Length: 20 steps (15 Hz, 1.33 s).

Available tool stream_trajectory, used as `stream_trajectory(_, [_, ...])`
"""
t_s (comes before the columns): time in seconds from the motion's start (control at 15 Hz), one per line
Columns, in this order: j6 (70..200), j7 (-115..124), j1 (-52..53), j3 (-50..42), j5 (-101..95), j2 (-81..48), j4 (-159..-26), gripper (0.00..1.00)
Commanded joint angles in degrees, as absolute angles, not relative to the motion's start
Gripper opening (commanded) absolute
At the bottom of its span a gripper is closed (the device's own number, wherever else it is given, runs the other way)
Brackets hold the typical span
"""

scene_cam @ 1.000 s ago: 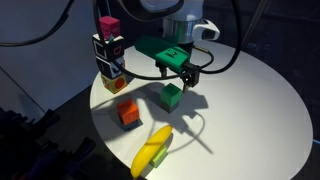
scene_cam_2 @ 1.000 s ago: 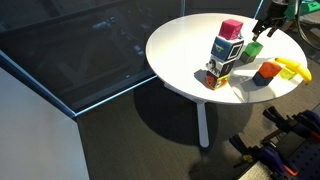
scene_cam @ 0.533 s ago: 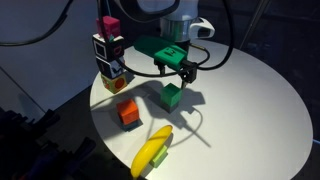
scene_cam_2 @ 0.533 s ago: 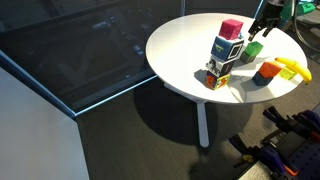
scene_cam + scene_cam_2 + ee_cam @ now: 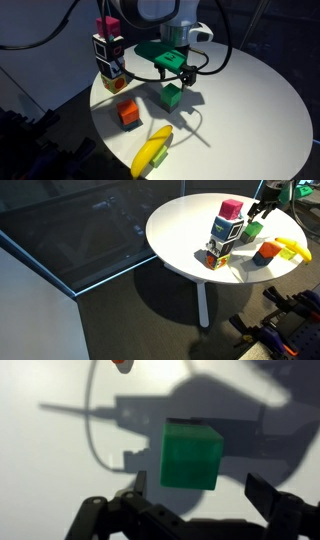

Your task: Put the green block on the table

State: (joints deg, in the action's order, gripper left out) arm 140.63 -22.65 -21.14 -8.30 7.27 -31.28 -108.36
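Resting flat on the white round surface point(image 5: 250, 110): green block point(image 5: 171, 96), standing alone and touching nothing. Gripper point(image 5: 177, 76) hangs directly above it, fingers spread apart, holding nothing. In the wrist view the green block point(image 5: 192, 455) lies between the two fingertips, clear of both. Near it: orange block point(image 5: 128, 113); banana point(image 5: 153, 152). Toward the surface's edge: upright stack of coloured blocks point(image 5: 110, 55), pink cube on top.

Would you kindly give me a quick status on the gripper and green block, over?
Gripper open, hovering above block, holding nothing. Green block sits on table, clear of fingers. Orange block and banana apart, not obstructing.
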Motion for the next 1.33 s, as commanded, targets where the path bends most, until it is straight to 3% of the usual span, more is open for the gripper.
stream_trajectory(0.0, [140.5, -22.2, -21.9, -7.5, 6.6, -31.2, -108.3, 1.00])
stream_trajectory(1.27, [141.6, -22.1, -22.1, -7.5, 6.2, -34.6, -106.4, 1.00])
